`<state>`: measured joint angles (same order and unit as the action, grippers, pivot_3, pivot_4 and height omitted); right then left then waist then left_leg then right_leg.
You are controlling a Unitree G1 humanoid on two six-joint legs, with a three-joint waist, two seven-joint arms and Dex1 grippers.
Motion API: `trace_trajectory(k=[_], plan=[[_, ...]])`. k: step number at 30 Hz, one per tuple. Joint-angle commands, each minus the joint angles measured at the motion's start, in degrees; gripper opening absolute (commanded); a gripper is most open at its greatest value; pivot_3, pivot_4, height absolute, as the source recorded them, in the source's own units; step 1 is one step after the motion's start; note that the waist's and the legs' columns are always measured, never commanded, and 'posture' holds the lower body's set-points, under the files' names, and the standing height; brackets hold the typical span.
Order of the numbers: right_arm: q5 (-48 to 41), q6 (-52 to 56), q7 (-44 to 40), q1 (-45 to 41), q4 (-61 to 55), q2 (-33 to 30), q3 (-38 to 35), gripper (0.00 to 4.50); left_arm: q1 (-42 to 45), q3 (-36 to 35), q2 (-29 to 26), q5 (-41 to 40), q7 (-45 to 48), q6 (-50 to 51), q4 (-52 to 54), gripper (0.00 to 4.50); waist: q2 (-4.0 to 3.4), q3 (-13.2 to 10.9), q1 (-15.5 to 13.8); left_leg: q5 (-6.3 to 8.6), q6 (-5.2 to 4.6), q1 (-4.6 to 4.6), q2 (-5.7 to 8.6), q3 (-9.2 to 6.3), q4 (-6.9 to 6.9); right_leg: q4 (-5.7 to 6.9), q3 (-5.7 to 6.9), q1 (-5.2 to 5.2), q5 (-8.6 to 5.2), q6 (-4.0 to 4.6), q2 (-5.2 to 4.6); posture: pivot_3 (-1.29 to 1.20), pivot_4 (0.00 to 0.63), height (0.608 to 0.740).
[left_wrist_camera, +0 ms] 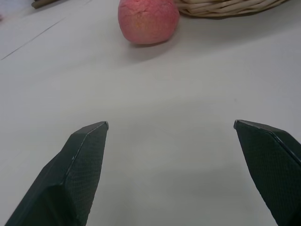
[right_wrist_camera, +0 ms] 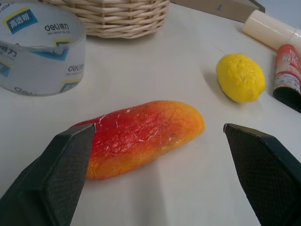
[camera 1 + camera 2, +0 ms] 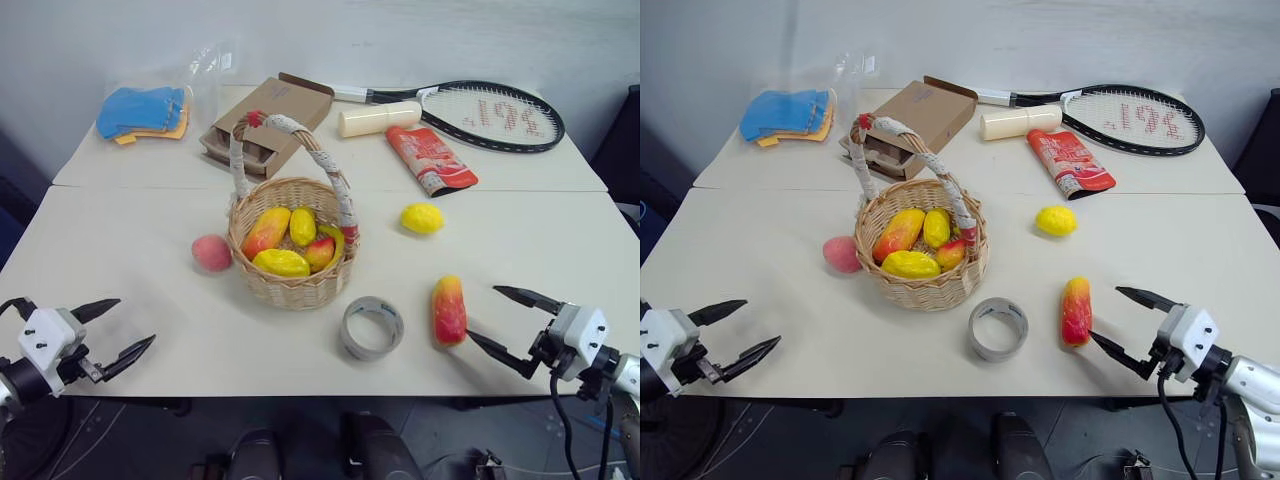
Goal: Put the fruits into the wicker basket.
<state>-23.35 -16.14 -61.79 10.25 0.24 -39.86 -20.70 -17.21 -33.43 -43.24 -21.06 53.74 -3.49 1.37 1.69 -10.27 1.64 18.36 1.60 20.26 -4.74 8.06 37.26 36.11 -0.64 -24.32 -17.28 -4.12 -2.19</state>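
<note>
The wicker basket stands mid-table and holds several yellow and red fruits. A pink peach lies on the table just left of it. A yellow lemon rests to the basket's right. Nearer the front right lies a red-and-yellow mango. My right gripper is open, its fingertips just right of the mango, which fills the space ahead of it in the right wrist view. My left gripper is open at the front left, well short of the peach.
A roll of clear tape sits in front of the basket. At the back lie a cardboard box, a cream cylinder, a red packet, a tennis racket and blue cloths.
</note>
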Motion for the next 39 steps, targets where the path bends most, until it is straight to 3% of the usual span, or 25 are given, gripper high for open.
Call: trace_trajectory(k=[1, 6, 9, 13, 15, 17, 24, 27, 29, 32, 36, 39], plan=[[-0.91, -2.39, -1.04, 0.60, 1.95, -0.22, -1.67, 4.47, -0.34, -1.24, -1.06, 0.00, -0.54, 0.20, 1.02, 4.50, 0.00, 0.00, 0.03, 0.00, 0.00, 0.00, 0.00, 0.01, 0.00, 0.00, 0.00, 0.00, 0.00, 0.00, 0.00, 0.00, 0.150, 0.740], [-1.45, -4.34, -2.34, 0.85, 4.92, -1.10, -2.73, 4.47, 0.86, -1.79, -0.78, -6.42, -1.05, 8.97, 3.32, 4.50, 0.00, 0.00, 0.07, 0.00, 0.01, -0.05, -0.02, 0.07, -0.02, 0.02, -0.08, 0.00, 0.00, 0.00, 0.04, 0.00, 0.150, 0.740], [-0.93, -4.79, -2.16, -0.43, 6.18, -1.78, -2.77, 4.47, 1.66, -1.64, -3.47, -11.42, 4.05, 14.10, 4.55, 4.50, 0.00, 0.00, 0.07, 0.00, 0.01, -0.06, -0.02, 0.08, 0.01, 0.05, -0.08, 0.00, 0.00, 0.00, 0.04, 0.00, 0.150, 0.740], [-4.30, 2.50, -7.22, -3.68, -1.92, -6.52, 1.78, 4.47, -1.55, 3.00, -8.59, -9.65, 12.32, 13.87, 12.53, 4.50, -0.05, -0.01, 0.20, -0.07, 0.19, -0.09, -0.01, 0.21, 0.06, 0.11, -0.18, -0.04, 0.00, 0.00, 0.03, 0.00, 0.150, 0.740], [-4.35, 9.86, -10.00, -7.22, -10.49, -11.68, 7.35, 4.47, -1.01, 4.87, -8.05, -11.14, 12.38, 14.52, 17.10, 4.50, -0.19, 0.05, 0.44, -0.06, 0.22, -0.13, -0.03, 0.31, 0.05, 0.16, -0.32, -0.07, 0.00, 0.00, 0.03, 0.00, 0.150, 0.740], [-1.55, 18.16, -7.56, -12.82, -15.28, -14.64, 12.44, 4.47, -0.09, 6.38, -6.81, -11.40, 11.69, 14.00, 20.04, 4.50, -0.20, 0.04, 0.92, -0.05, 0.23, -0.14, -0.09, 0.34, 0.05, 0.24, -0.48, -0.15, -0.01, 0.00, 0.03, 0.00, 0.150, 0.740], [-1.08, 40.29, -10.01, -30.75, -26.51, -16.77, 30.21, 4.47, 0.60, 10.47, -5.45, -12.22, 10.73, 16.71, 25.82, 4.50, -0.11, 0.09, 0.63, 0.06, 0.44, -0.05, -0.38, 0.33, 0.27, 0.38, -1.07, -0.32, -0.11, 0.18, 0.56, 0.00, 0.150, 0.740], [5.71, 45.89, -12.48, -35.93, -28.04, -18.75, 39.29, 4.47, 0.77, 10.40, -5.32, -12.37, 10.11, 17.71, 26.68, 4.50, -0.12, 0.09, 0.29, 0.21, 0.34, 0.01, -0.44, 0.36, 0.51, 0.40, -1.11, -0.33, -0.13, 0.21, 0.62, 0.00, 0.150, 0.740], [8.79, 45.42, -10.74, -37.78, -27.33, -16.05, 42.61, 4.47, 0.62, 9.98, -5.18, -12.46, 9.74, 18.17, 27.07, 4.50, -0.10, 0.10, 0.19, 0.28, 0.33, 0.02, -0.45, 0.38, 0.67, 0.43, -1.13, -0.32, -0.14, 0.24, 0.63, 0.00, 0.150, 0.740], [13.39, 42.37, -8.72, -37.48, -25.66, -12.89, 46.11, 3.94, 0.33, 9.70, -4.94, -12.42, 9.42, 18.40, 27.44, 4.50, -0.08, 0.11, 0.21, 0.34, 0.31, 0.01, -0.47, 0.45, 0.74, 0.45, -1.13, -0.33, -0.16, 0.27, 0.68, 0.00, 0.150, 0.740], [16.84, 37.35, -7.57, -36.21, -22.53, -10.61, 47.01, 2.55, 0.96, 10.33, -4.50, -12.51, 8.69, 18.75, 27.67, 4.50, -0.08, 0.11, 0.12, 0.34, 0.34, 0.02, -0.48, 0.61, 0.78, 0.51, -1.09, -0.38, -0.16, 0.27, 0.70, 0.00, 0.150, 0.740], [10.67, 30.99, -11.54, -34.40, -23.40, -9.44, 42.96, 1.61, 3.09, 11.82, -4.05, -13.00, 8.27, 19.26, 27.38, 4.50, -0.08, 0.11, -0.02, 0.34, 0.34, 0.00, -0.47, 0.68, 0.80, 0.52, -1.06, -0.38, -0.16, 0.27, 0.71, 0.00, 0.150, 0.740]])
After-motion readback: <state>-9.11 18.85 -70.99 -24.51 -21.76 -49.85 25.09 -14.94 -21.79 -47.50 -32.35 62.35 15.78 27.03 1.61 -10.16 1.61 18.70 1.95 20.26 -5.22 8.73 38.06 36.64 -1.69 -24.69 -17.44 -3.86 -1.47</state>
